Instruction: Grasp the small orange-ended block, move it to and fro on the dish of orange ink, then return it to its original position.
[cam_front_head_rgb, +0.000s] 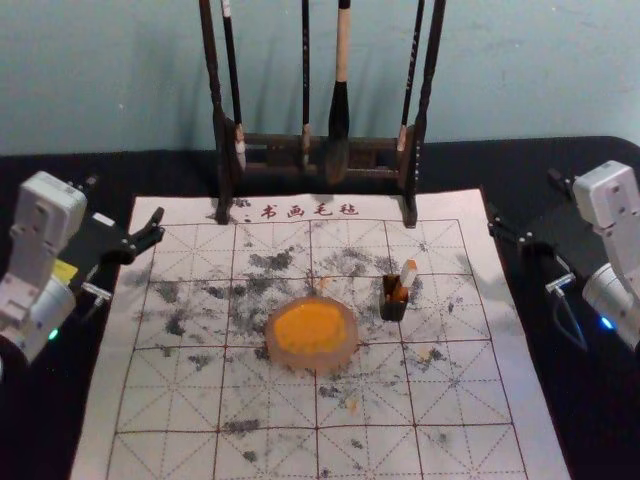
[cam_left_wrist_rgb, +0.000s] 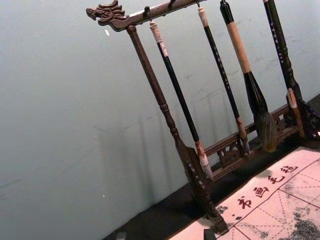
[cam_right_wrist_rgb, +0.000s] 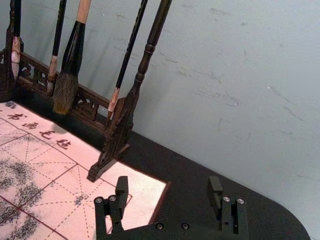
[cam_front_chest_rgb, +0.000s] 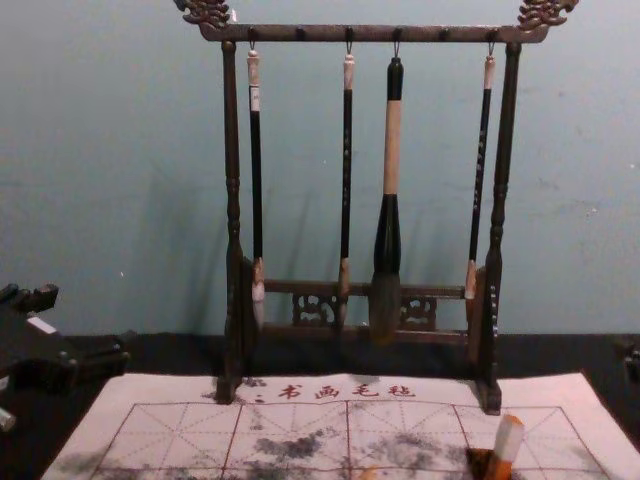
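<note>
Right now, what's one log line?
block in dark holder; ink dish beside; left pincer open, mat left edge; right pincer open, mat right edge

Plain, pale blue-grn wall (cam_front_head_rgb: 520, 70) spans the bkgd, w/ scattered scuffs & thin scratches. Blk table (cam_front_head_rgb: 475, 165) sits in front of it, far R corner rounded. Lt is soft, no glare; faint, blurry shadows (cam_front_chest_rgb: 175, 240) fall on the wall behind the dk wooden brush rack (cam_front_chest_rgb: 370, 33).

Dim, diffuse light, faint shadows
</note>
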